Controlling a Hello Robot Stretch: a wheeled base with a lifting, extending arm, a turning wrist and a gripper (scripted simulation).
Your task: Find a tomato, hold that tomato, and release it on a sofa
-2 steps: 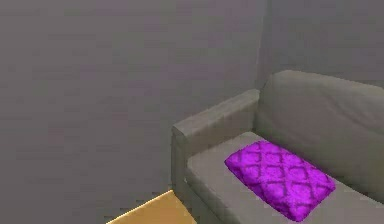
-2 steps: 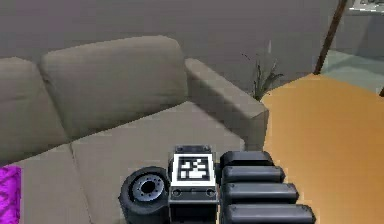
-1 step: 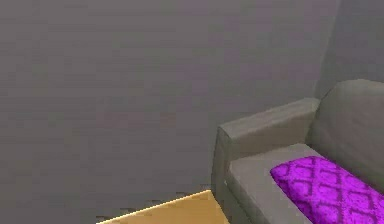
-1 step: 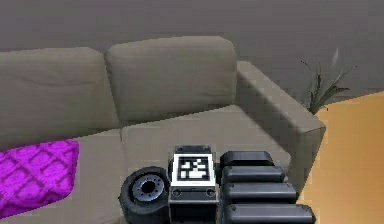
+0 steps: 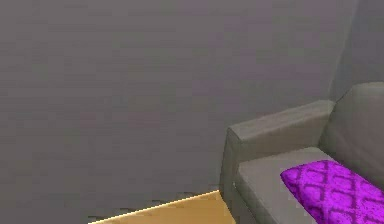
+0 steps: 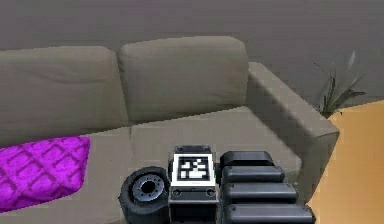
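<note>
Sofa [image 6: 180,80]: grey, across arm side view; forward view's lower right.
Cushion [image 6: 40,168]: purple, on seat, lower left.
Gripper [image 6: 147,193]: bottom centre, seat behind; jaw state and load cannot be told.
Plant [image 6: 335,88]: right, beside sofa.

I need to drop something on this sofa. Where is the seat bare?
On the sofa the seat is bare between the purple cushion and the armrest, below the back cushions. The cushion crowds the arm side view's left; the arm covers the seat's front edge.
</note>
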